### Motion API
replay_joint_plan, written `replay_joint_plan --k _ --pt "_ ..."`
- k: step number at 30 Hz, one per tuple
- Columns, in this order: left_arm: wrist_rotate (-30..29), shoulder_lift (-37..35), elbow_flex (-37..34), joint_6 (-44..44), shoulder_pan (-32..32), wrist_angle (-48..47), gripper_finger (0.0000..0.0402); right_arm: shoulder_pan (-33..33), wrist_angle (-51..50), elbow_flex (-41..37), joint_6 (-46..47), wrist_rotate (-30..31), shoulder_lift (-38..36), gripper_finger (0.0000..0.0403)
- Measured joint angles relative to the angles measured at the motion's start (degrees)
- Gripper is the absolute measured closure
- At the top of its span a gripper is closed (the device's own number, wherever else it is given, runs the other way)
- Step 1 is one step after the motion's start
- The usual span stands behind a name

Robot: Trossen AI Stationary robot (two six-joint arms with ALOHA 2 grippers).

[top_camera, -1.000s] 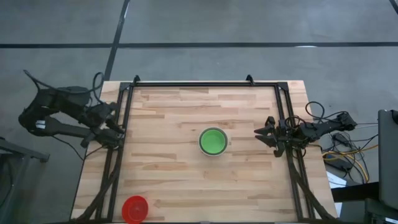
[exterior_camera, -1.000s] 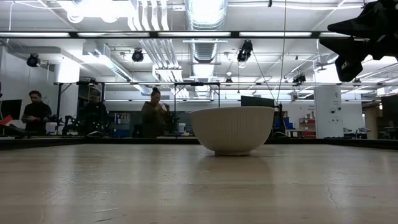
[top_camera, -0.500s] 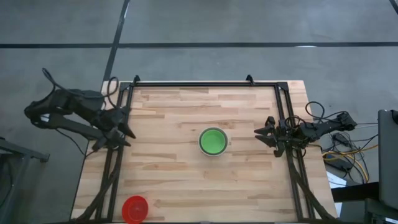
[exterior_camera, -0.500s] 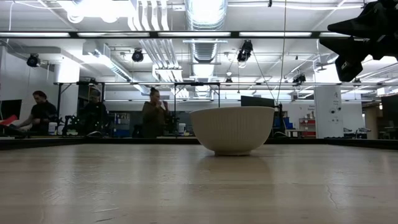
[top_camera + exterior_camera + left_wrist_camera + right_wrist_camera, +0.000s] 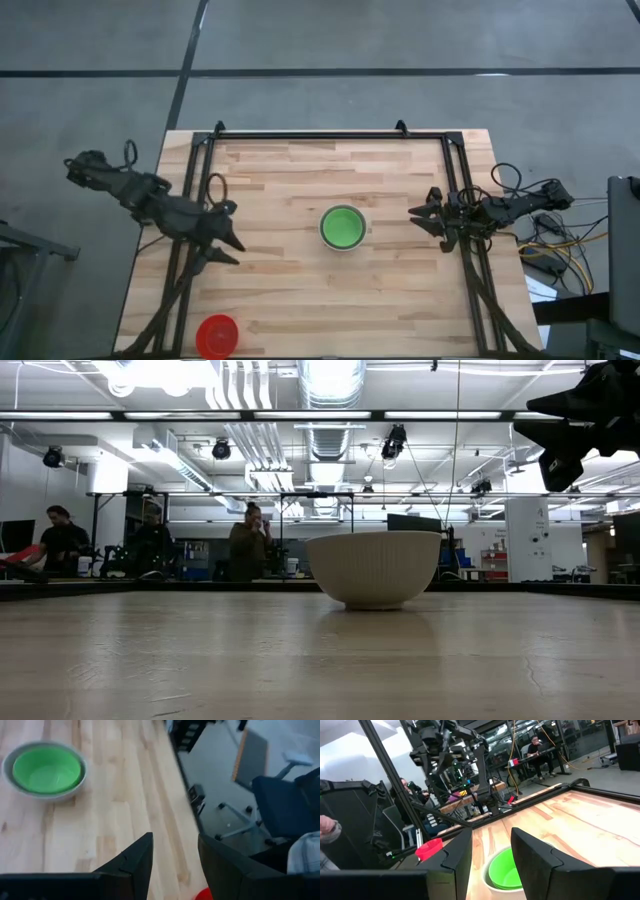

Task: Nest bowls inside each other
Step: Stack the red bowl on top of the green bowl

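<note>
A bright green bowl (image 5: 342,227) sits nested in the pale white-grey bowl (image 5: 373,568), which stands on its base at the table's middle. A red bowl (image 5: 217,335) stands alone at the near left corner. My left gripper (image 5: 232,235) hangs open over the table's left part, between the nested bowls and the red bowl, touching neither. In the left wrist view the nested bowls (image 5: 47,770) lie ahead of the gripper (image 5: 175,857), and a sliver of the red bowl (image 5: 204,894) shows. My right gripper (image 5: 420,215) waits open at the right edge, facing the green bowl (image 5: 505,867).
A black metal frame (image 5: 320,136) runs around the wooden tabletop, with slanting rails at the left (image 5: 175,300) and right (image 5: 480,290). Bare wood lies between the nested bowls and the red bowl. People stand at benches (image 5: 250,545) in the room behind.
My left gripper has swung from beyond the table's left edge in over the tabletop, toward the right and near edges and a little down, its fingers still apart. The bowls and my right arm have kept still.
</note>
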Motion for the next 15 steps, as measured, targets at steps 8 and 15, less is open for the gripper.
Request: replay_joint_plan --k 8,15 --pt "-5.2 0.4 -6.3 -5.0 -8.2 7.9 0.0241 0.0 0.0 0.0 0.0 0.0 0.0 0.0271" --pt "-5.1 0.1 -12.0 -2.0 -14.0 15.3 0.0241 0.0 0.0 0.0 0.0 0.0 0.0 0.0271"
